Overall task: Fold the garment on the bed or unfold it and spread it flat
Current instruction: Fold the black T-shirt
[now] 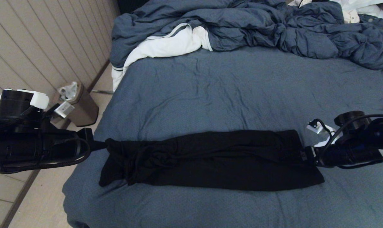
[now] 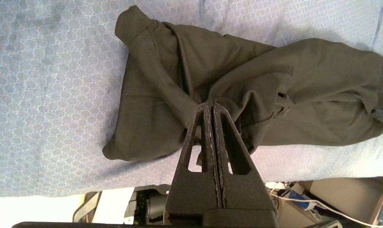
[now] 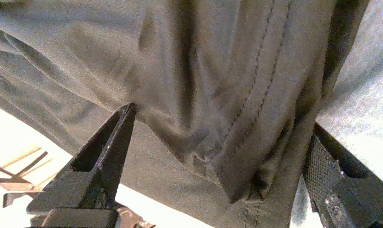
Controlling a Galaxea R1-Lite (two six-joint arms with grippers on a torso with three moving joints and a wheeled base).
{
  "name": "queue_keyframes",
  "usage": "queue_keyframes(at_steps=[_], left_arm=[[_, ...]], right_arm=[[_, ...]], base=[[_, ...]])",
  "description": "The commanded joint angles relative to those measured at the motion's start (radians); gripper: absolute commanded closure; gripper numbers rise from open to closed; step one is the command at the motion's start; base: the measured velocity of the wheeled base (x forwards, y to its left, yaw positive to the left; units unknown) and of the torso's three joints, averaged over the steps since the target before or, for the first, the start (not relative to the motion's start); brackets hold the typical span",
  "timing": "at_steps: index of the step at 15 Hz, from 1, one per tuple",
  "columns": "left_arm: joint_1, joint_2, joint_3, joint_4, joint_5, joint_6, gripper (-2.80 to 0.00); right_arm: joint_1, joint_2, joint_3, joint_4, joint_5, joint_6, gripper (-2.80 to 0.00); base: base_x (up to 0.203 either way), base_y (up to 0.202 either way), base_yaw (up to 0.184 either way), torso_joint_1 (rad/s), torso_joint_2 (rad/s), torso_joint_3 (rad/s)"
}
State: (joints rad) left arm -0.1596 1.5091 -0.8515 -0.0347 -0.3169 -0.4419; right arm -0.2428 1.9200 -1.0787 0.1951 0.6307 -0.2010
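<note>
Counted: one garment (image 1: 210, 161), one bed (image 1: 229, 95), one rumpled duvet (image 1: 273, 28), one white cloth (image 1: 166, 47), one bin (image 1: 80, 106) on the floor, two grippers: left gripper (image 1: 98, 145), right gripper (image 1: 307, 155).

Black garment (image 1: 210, 160) lies folded in a long band across the bed (image 1: 229, 95).

Wall: pale panelled boards (image 1: 46, 47), far left.
Floor: light tiles (image 1: 46, 202), near left.
Bin: brown (image 1: 84, 107), beside wall.
Duvet: blue-grey (image 1: 273, 28), rumpled, far.
</note>
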Motion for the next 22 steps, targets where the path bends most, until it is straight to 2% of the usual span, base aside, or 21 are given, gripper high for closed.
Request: queue_keyframes(at_steps=[1, 3, 4, 17, 22], left_arm=[[0.000, 0.003, 0.000, -0.001, -0.002, -0.003, 0.00], [0.000, 0.005, 0.000, -0.001, -0.002, -0.003, 0.00], [0.000, 0.003, 0.000, -0.001, -0.002, -0.003, 0.00], [0.000, 0.007, 0.009, -0.001, -0.010, 0.003, 0.00], [-0.003, 0.019, 0.009, -0.001, -0.010, 0.000, 0.00]], right_arm=[[0.000, -0.003, 0.017, -0.028, 0.003, -0.003, -2.80], [-0.001, 0.005, 0.018, -0.038, 0.003, -0.001, -2.80], [-0.001, 0.007, 0.019, -0.045, 0.003, -0.002, 0.00], [-0.016, -0.017, 0.003, -0.060, 0.005, 0.012, 0.00], [-0.140, -0.005, -0.015, -0.062, 0.003, -0.009, 0.00]], base=[[0.000, 0.000, 0.000, 0.000, 0.00, 0.000], [0.000, 0.000, 0.000, 0.000, 0.00, 0.000], [0.000, 0.000, 0.000, 0.000, 0.00, 0.000], [0.000, 0.000, 0.000, 0.000, 0.00, 0.000], [0.000, 0.000, 0.000, 0.000, 0.00, 0.000]])
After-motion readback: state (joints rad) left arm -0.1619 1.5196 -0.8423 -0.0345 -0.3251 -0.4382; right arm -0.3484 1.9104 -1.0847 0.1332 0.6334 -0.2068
